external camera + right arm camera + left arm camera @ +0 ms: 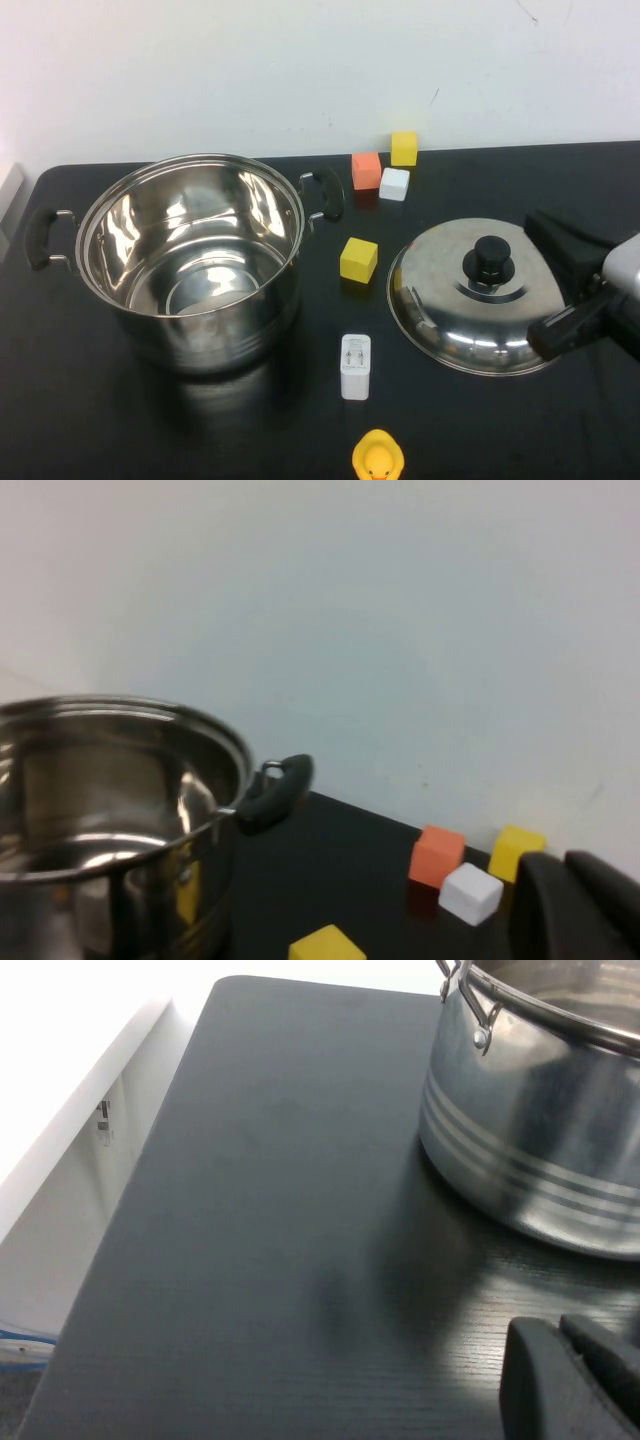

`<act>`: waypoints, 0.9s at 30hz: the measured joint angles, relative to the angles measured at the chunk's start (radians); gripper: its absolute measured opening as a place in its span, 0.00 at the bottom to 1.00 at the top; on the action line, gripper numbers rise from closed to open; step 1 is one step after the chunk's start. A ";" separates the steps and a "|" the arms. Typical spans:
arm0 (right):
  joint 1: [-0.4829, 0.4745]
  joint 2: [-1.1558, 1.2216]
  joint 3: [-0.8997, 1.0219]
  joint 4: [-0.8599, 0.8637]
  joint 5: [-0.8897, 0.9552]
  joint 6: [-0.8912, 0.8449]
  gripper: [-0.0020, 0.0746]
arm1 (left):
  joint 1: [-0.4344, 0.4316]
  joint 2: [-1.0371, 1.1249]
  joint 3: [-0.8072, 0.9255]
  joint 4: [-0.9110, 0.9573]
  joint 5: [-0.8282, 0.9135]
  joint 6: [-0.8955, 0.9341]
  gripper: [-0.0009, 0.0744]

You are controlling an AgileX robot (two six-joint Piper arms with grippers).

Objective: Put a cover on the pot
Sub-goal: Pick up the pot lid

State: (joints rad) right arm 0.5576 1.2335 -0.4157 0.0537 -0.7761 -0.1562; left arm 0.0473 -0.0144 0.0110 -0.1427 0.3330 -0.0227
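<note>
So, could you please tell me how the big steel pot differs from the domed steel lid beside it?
The deep shiny steel stockpot stands open and empty at the robot's left; the shallow domed steel lid lies on the table at its right. The pot has two black side handles; the lid has one black knob. Both are mirror steel. The right pincer is in the air, well above the lid's height; the left pincer hangs near the pot.

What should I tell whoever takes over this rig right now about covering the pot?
Right gripper: closed, in the air above the table's right side, higher than the lid, not holding it.
Left gripper: parked near the pot's outer wall, seen only in its wrist view, holding nothing.
Pot: uncovered and empty, on the table's left.
Lid: flat on the table to the pot's right, knob up.
Done: nothing yet.
Left: grasp the knob, lift, set the lid on the pot.
</note>
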 joint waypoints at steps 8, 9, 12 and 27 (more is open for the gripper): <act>0.000 0.006 0.000 0.057 -0.036 0.013 0.02 | 0.000 0.000 0.000 0.000 0.000 0.000 0.01; 0.000 0.008 0.000 0.057 -0.042 0.013 0.02 | 0.000 0.000 0.000 0.000 0.000 0.000 0.01; 0.000 0.010 0.000 0.076 -0.060 -0.028 0.02 | 0.000 0.000 0.000 0.000 0.000 0.000 0.01; 0.000 0.011 0.000 0.092 0.129 -0.152 0.02 | 0.000 0.000 0.000 0.000 0.000 0.000 0.01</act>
State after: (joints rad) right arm 0.5576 1.2441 -0.4157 0.1454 -0.6473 -0.3085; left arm 0.0473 -0.0144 0.0110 -0.1427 0.3330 -0.0227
